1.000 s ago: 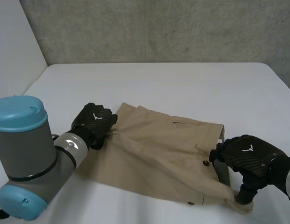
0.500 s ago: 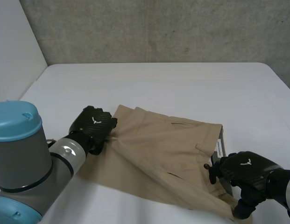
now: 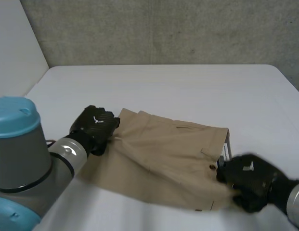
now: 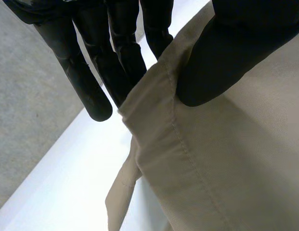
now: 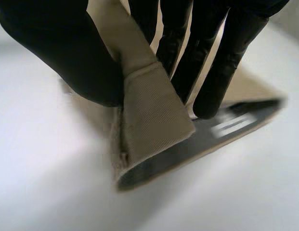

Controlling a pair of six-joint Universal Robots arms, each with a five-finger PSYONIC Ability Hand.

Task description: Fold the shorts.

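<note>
- Held up over the white table (image 3: 188, 86), near half: tan shorts (image 3: 163, 154), stretched betw. both hands, waistband end toward robot's right.
- left hand (image 3: 94, 126): at leg-hem end; thumb + fingers pinch the stitched hem edge, cloth clamped betw. them.
- right hand (image 3: 245, 180): at the waistband corner nearest robot; thumb + fingers closed on a lifted bit of waistband, dark inner lining w/ white label showing underneath.

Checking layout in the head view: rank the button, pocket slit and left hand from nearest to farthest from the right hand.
1. button, just beside the right hand
2. pocket slit, near the far edge of the shorts
3. left hand, at the opposite end
</note>
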